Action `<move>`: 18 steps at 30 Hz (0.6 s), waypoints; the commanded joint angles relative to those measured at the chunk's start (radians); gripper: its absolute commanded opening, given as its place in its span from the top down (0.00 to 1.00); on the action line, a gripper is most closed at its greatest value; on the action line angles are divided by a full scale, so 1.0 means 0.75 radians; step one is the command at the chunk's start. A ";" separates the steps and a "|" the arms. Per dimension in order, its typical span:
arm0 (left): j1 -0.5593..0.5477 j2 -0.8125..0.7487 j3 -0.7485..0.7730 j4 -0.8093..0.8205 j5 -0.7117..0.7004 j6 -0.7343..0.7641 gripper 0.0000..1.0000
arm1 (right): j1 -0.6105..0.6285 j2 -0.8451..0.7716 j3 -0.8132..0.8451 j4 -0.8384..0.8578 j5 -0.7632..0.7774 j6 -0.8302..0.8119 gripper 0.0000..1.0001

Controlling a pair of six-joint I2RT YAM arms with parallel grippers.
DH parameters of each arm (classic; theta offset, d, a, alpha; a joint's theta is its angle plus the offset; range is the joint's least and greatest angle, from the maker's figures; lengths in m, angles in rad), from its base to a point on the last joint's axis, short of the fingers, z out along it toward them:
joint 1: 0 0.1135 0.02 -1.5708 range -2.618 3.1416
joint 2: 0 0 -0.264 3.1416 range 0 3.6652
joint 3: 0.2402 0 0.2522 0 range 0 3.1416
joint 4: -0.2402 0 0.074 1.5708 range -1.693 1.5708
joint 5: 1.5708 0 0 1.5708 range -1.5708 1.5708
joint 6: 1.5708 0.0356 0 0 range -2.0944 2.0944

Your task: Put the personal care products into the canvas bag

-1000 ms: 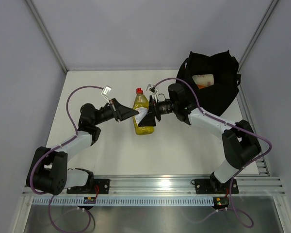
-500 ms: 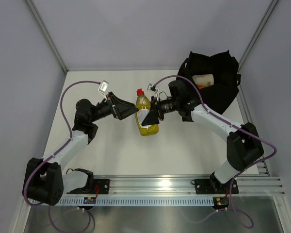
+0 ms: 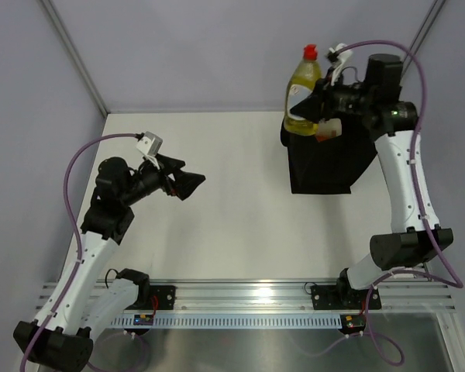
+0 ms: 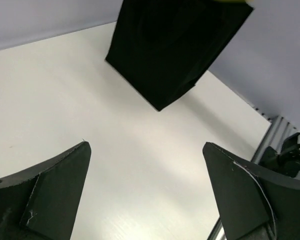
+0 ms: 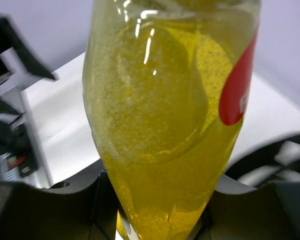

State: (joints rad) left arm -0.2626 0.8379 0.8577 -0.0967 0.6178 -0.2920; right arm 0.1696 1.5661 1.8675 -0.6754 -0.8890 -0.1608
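Change noted: the right gripper (image 3: 314, 105), which a second ago was sharing the yellow bottle (image 3: 301, 93) with the left gripper (image 3: 189, 177) at mid-table, is now carrying it alone, high at 1 o'clock. The left arm is drawing back toward 9 o'clock.

Table (image 3: 232, 232): it is bearing the bag at its 1 to 2 o'clock corner.

Canvas bag (image 3: 325, 167): it is standing there with its mouth partly hidden behind the bottle and the right wrist. A cream bottle (image 3: 331, 127) and a scrap of red-orange are showing just inside the opening.

Right gripper: it is reaching over the bag, fingers clamping the lower body of the bottle. The wrist view is showing yellow liquid filling the gap between them.

Left gripper: its fingers are spreading wide with nothing between them. It is facing 3 o'clock, well apart from the bag.

Yellow bottle: in the overhead view its long axis is running 12 to 6, red cap at 12. Its base is overlapping the bag's 10 o'clock rim.

Assessment: the opening is lying toward 4 o'clock of the bottle's base. The release therefore appears to depend on shifting that way and lowering base first, with the right arm the only one near enough
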 commanded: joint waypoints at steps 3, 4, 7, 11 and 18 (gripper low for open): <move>0.000 -0.115 0.008 -0.302 -0.208 0.209 0.01 | -0.262 0.108 0.438 -0.369 0.293 -0.368 1.00; 0.000 -0.127 0.004 -0.317 -0.220 0.224 0.01 | -0.287 0.153 0.463 -0.408 0.332 -0.492 1.00; 0.000 -0.166 -0.008 -0.372 -0.288 0.246 0.01 | -0.334 0.186 0.433 -0.439 0.543 -0.666 1.00; 0.000 -0.203 -0.029 -0.417 -0.345 0.254 0.01 | -0.359 0.278 0.400 -0.470 0.757 -0.788 0.99; 0.000 -0.293 -0.053 -0.427 -0.368 0.254 0.01 | -0.355 0.385 0.362 -0.721 0.797 -1.047 0.94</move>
State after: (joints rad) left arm -0.2626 0.6498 0.8200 -0.4286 0.3786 -0.1234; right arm -0.1009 1.9125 2.1334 -1.1469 -0.3069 -0.7933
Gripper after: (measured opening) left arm 0.987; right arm 0.495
